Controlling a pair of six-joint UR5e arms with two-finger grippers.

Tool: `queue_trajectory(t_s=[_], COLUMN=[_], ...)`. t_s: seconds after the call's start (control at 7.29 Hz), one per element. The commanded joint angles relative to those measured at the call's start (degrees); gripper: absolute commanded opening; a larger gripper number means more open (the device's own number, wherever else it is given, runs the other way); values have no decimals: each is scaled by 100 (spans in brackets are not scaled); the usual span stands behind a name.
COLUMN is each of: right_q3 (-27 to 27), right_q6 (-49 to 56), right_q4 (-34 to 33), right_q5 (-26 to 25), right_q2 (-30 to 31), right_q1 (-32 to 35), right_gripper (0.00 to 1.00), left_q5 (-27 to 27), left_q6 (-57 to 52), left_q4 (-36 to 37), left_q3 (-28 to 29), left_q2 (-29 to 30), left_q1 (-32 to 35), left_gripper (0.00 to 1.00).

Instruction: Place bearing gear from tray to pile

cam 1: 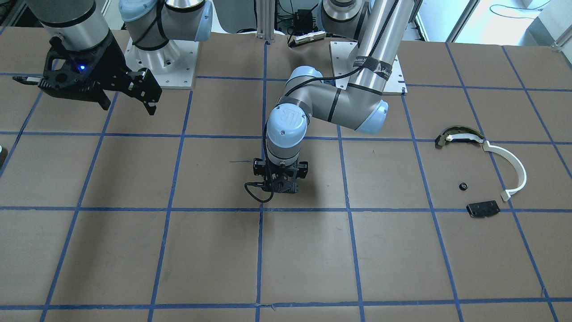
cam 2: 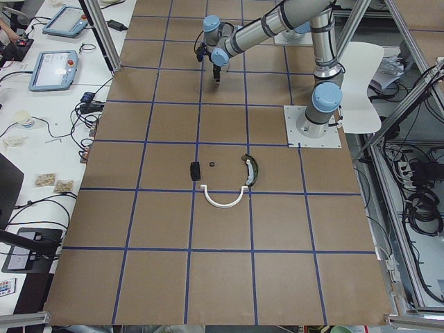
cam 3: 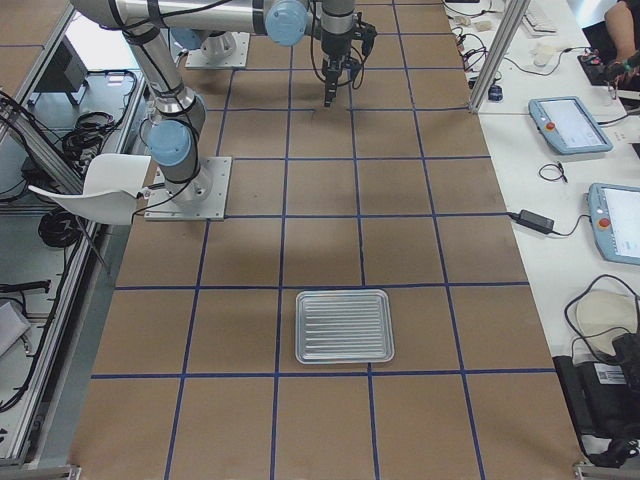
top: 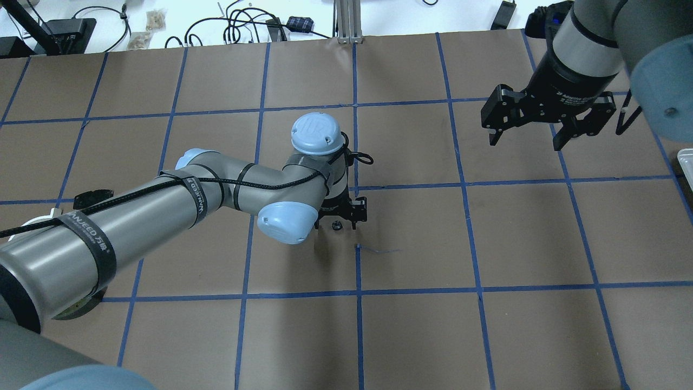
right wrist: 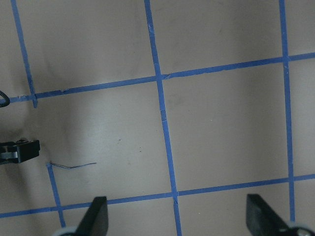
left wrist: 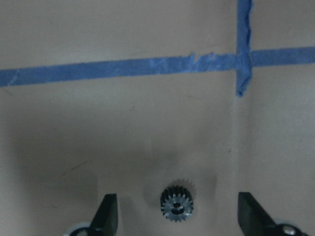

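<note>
The bearing gear (left wrist: 177, 205), small, dark and toothed, lies flat on the brown table paper near the table's middle; it also shows in the overhead view (top: 335, 225). My left gripper (left wrist: 179, 212) (top: 341, 218) (cam 1: 276, 188) is open and low over it, one finger on each side, not touching it. The pile (cam 1: 482, 174) lies apart: a white arc strip (cam 1: 509, 165), a dark curved piece (cam 1: 456, 136), a black plate (cam 1: 482, 209) and a small black part (cam 1: 463, 186). The silver tray (cam 3: 343, 326) holds nothing. My right gripper (top: 530, 130) (right wrist: 179, 216) is open and empty, held high.
Blue tape lines grid the brown table. In the left side view the pile (cam 2: 222, 177) sits between the camera and my left arm. A sliver of the tray (top: 686, 162) shows at the overhead view's right edge. Cables and tablets lie beyond the table's far edge.
</note>
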State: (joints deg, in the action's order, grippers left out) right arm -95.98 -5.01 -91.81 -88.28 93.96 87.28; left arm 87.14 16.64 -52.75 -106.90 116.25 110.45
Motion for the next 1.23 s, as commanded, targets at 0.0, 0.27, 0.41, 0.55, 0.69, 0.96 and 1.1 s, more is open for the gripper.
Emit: queue_trajectory(t_s=[0.0, 0.27, 0.41, 0.55, 0.69, 0.96, 1.1], right_q3=[0, 0, 0, 0, 0, 0, 0], right_q6=[-17, -17, -17, -26, -35, -52, -61], right_q4=[-4, -13, -4, 22, 14, 14, 14], right_q5=[13, 39, 31, 13, 4, 4, 4], right_q2=[35, 53, 53, 61, 53, 53, 61], right_q1=[-9, -1, -1, -1, -1, -1, -9], right_gripper=[100, 100, 100, 100, 100, 100, 100], left_q5=[13, 22, 22, 66, 240, 321, 365], left_q6=[-47, -55, -56, -64, -204, -1909, -3276], left_q4=[-16, -25, -34, -51, -252, -1215, -1717], left_q3=[-15, -42, -7, 11, 55, 509, 582], left_q2=[-15, -23, -58, -93, -198, -794, -1110], left_q1=[-6, -6, -6, -24, -189, -1012, -1600], left_gripper=[36, 10, 0, 0, 0, 0, 0])
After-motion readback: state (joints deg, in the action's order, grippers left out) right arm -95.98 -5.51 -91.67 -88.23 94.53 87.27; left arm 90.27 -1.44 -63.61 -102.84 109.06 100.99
